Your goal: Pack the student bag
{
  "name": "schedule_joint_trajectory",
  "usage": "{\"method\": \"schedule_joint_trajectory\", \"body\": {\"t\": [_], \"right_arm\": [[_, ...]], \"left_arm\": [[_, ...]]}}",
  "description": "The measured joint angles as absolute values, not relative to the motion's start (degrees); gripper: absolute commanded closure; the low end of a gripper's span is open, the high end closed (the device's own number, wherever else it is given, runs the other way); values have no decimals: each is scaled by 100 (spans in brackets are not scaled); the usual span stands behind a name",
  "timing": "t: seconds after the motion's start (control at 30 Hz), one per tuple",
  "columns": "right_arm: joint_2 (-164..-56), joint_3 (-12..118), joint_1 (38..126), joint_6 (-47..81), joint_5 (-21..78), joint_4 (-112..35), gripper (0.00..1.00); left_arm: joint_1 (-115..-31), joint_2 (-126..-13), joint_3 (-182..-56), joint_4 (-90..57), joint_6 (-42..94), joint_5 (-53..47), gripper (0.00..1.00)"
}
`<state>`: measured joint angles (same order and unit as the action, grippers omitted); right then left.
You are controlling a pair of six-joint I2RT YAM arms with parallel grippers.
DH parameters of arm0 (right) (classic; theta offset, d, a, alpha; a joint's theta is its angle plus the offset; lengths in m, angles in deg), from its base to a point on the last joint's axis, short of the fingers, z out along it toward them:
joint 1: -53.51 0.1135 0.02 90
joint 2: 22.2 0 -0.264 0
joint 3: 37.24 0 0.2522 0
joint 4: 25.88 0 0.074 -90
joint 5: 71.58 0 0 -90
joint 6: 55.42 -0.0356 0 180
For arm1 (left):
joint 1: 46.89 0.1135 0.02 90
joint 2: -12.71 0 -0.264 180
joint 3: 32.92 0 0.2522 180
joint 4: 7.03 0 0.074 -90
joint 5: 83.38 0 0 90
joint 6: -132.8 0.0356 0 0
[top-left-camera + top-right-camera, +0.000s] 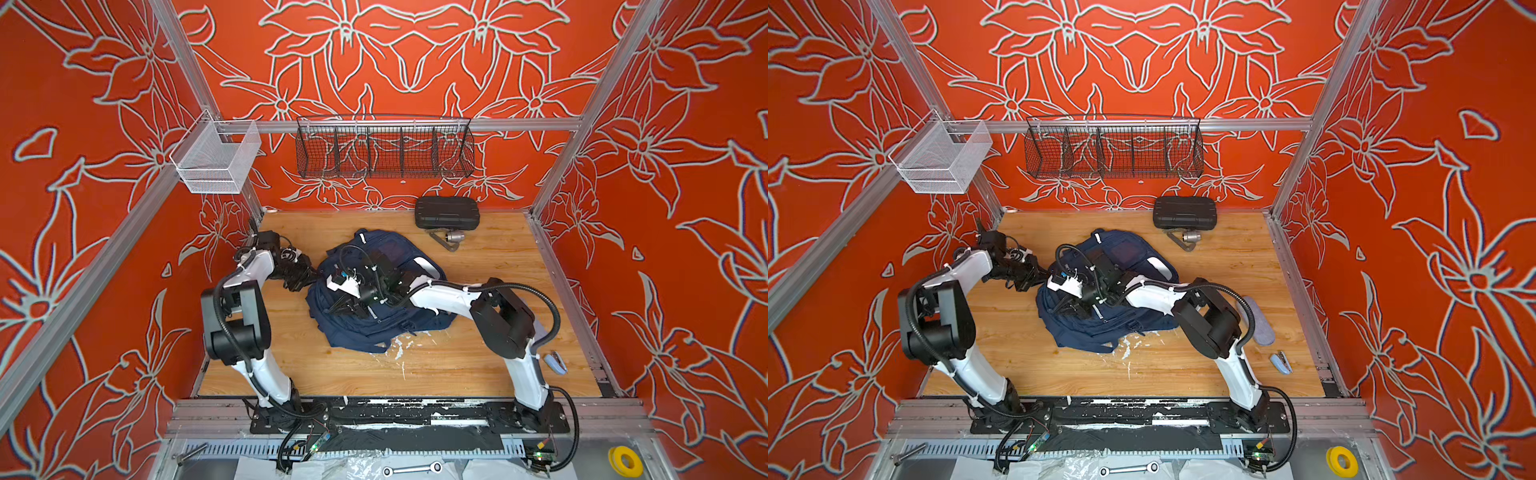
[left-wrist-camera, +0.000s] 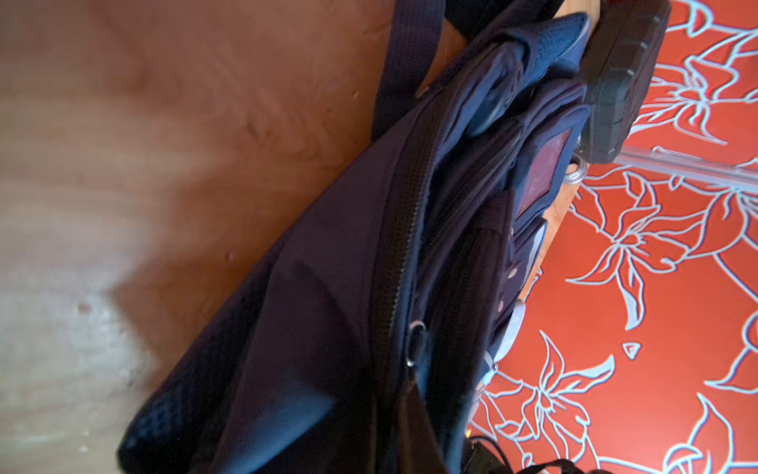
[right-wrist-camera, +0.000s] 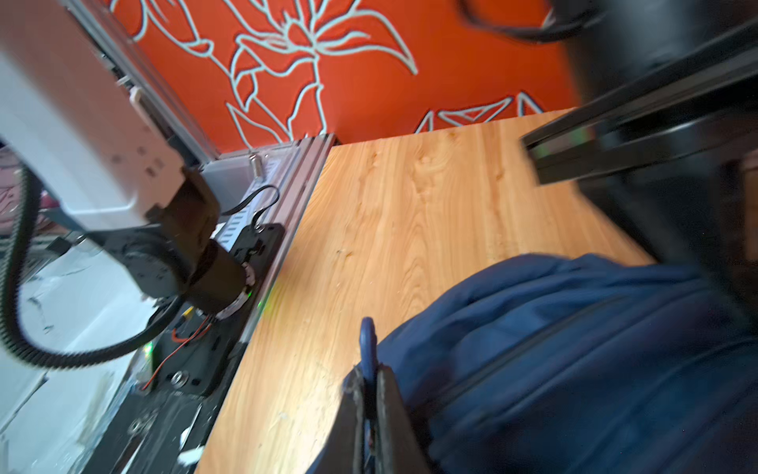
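Mid-desk, on the bare wooden desk [image 1: 478, 365]: one large navy blue fabric backpack [image 1: 365, 332], lying down, apart from the black hard plastic case [image 1: 446, 212] at the back.

Right pincer [image 3: 369, 381]: jaws closed on a small blue zip pull [image 3: 367, 336].

Left pincer [image 1: 309, 274]: closed at the backpack's left edge; whether it has fabric, we cannot tell.

Step, as we judge it: unzipping. We advise drawing along the dark zip track [image 2: 404, 254], low and steady, the left side braced to hold the cloth taut.
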<state>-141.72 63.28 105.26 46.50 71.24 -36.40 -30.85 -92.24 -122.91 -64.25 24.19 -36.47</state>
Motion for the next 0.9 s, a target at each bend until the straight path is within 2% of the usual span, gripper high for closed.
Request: {"method": "schedule_joint_trajectory", "body": {"t": [0.33,0.37,0.43,0.5,0.57,0.63,0.67,0.9], "right_arm": [[-14000,6398,10521,5535,6818,-4861,100],[-13984,6393,10521,5537,6790,-4879,100],[-13945,6350,10521,5535,6726,-4859,100],[-13895,6286,10521,5513,6718,-4857,100],[-13886,6258,10534,5472,6855,-4942,100],[-13886,6247,10572,5391,6993,-5017,100],[-13886,6247,10598,5352,7037,-5034,100],[-13888,6249,10556,5026,7131,-4912,100]], "left_arm": [[-3553,-11062,-14828,-7796,3048,-3547,100],[-3614,-11208,-15084,-7942,3096,-3534,95],[-3704,-11427,-15471,-8159,3162,-3501,80],[-3763,-11519,-15666,-8189,3291,-3418,50],[-3759,-11488,-15655,-7955,3282,-3363,34],[-3754,-11311,-15416,-7665,3317,-3263,9],[-3743,-11182,-15239,-7571,3289,-3208,2],[-3523,-9517,-13451,-7009,3149,-2856,3]]}}
